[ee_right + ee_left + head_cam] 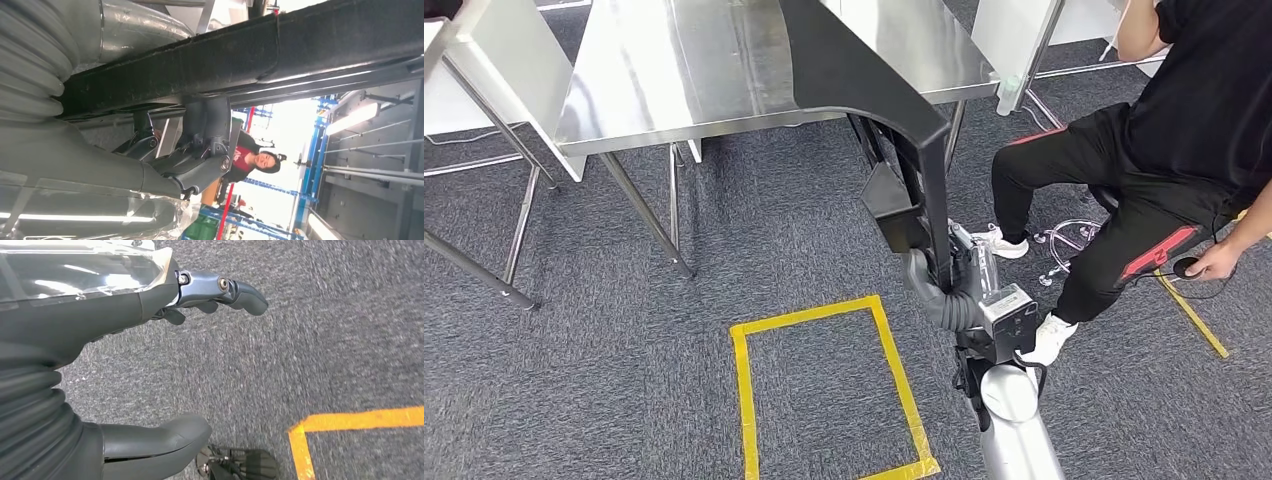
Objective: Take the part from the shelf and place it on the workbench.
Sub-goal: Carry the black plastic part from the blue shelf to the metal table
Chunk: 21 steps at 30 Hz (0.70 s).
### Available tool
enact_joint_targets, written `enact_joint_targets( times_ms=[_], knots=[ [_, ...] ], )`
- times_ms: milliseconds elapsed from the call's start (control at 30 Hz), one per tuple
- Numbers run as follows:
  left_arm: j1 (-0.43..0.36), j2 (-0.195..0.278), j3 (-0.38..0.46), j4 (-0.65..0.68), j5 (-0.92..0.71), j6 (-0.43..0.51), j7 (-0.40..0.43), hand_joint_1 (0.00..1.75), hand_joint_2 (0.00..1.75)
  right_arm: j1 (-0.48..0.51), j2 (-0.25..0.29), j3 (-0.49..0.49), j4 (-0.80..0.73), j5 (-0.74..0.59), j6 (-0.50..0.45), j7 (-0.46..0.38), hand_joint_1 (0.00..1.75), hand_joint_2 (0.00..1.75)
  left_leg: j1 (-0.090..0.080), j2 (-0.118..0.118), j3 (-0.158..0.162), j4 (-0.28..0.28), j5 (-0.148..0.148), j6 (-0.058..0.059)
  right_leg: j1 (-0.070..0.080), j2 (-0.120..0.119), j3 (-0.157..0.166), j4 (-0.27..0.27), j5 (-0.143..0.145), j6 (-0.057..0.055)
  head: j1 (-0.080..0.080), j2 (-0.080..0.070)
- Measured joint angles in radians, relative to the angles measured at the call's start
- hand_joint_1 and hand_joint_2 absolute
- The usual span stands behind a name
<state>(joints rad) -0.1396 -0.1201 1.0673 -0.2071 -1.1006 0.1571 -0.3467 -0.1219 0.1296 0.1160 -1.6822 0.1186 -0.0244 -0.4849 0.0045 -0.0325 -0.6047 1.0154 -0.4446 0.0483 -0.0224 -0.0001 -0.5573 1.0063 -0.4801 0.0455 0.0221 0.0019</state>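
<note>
One part [894, 110], top cut off

my right arm [1014, 420] is reaching up and forward, its right hand [964, 290] gripping the long black part [904, 130], fingers [200, 150] wrapping its edge. my left hand [150, 340] is hanging toward the floor, fingers [235, 290] loosely apart, holding nothing.

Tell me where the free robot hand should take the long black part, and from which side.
The right robot hand already grips the long black part at its low near end, the rest slanting over the steel workbench. The open left robot hand would probably best take the narrow straight edge higher up, coming from the robot's left, away from the seated person.
</note>
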Motion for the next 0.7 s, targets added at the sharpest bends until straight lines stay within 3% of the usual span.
enact_joint_targets(
  times_ms=[167, 467, 500, 567, 633, 667, 700],
  knots=[
    [0.001, 0.0, 0.0, 0.0, 0.0, -0.002, -0.004, 0.0, 1.75, -0.008, 0.0, 0.007, 0.011, 0.001, -0.002, 0.0, 1.75, 1.75, 0.004, 0.0, 0.002, -0.005, 0.002, -0.006, 0.004, 0.0, -0.001, 0.0, 0.001, -0.008, 0.0, 0.0],
    [0.003, -0.001, 0.0, 0.0, 0.0, -0.003, -0.011, 0.0, 1.75, -0.019, 0.0, 0.018, 0.028, 0.001, -0.008, 0.003, 1.75, 1.75, 0.005, 0.003, 0.011, -0.023, 0.008, -0.006, 0.005, 0.0, -0.005, 0.006, -0.006, -0.004, 0.0, 0.0],
    [0.004, -0.002, 0.0, 0.0, 0.0, -0.003, -0.012, 0.0, 1.75, -0.022, 0.0, 0.019, 0.029, 0.001, -0.009, 0.003, 1.75, 1.75, 0.008, 0.004, 0.017, -0.034, 0.013, -0.004, 0.007, 0.0, -0.018, 0.032, -0.021, -0.005, 0.001, 0.0],
    [0.004, -0.003, 0.0, 0.0, 0.0, -0.003, -0.012, 0.0, 1.75, -0.025, -0.001, 0.019, 0.031, 0.0, -0.009, 0.003, 1.75, 1.75, 0.011, 0.006, 0.022, -0.043, 0.017, -0.002, 0.007, 0.0, -0.074, 0.144, -0.071, -0.009, 0.002, 0.0],
    [0.005, -0.003, 0.0, 0.0, 0.0, -0.003, -0.012, 0.0, 1.75, -0.025, -0.002, 0.019, 0.035, 0.0, -0.01, 0.004, 1.75, 1.75, 0.011, 0.006, 0.02, -0.042, 0.016, -0.001, 0.003, 0.0, -0.132, 0.256, -0.108, -0.004, 0.002, 0.0],
    [0.006, -0.003, 0.0, 0.0, 0.0, -0.004, -0.012, 0.0, 1.75, -0.024, -0.002, 0.019, 0.037, 0.0, -0.012, 0.004, 1.75, 1.75, 0.012, 0.006, 0.02, -0.041, 0.016, -0.003, 0.0, 0.0, -0.139, 0.268, -0.106, 0.005, 0.002, 0.0],
    [0.006, -0.004, 0.0, 0.0, 0.0, -0.004, -0.012, 0.0, 1.75, -0.024, -0.002, 0.019, 0.039, 0.001, -0.013, 0.004, 1.75, 1.75, 0.013, 0.005, 0.02, -0.039, 0.014, -0.005, -0.004, 0.0, -0.126, 0.239, -0.088, 0.016, 0.002, 0.0]
  ],
)
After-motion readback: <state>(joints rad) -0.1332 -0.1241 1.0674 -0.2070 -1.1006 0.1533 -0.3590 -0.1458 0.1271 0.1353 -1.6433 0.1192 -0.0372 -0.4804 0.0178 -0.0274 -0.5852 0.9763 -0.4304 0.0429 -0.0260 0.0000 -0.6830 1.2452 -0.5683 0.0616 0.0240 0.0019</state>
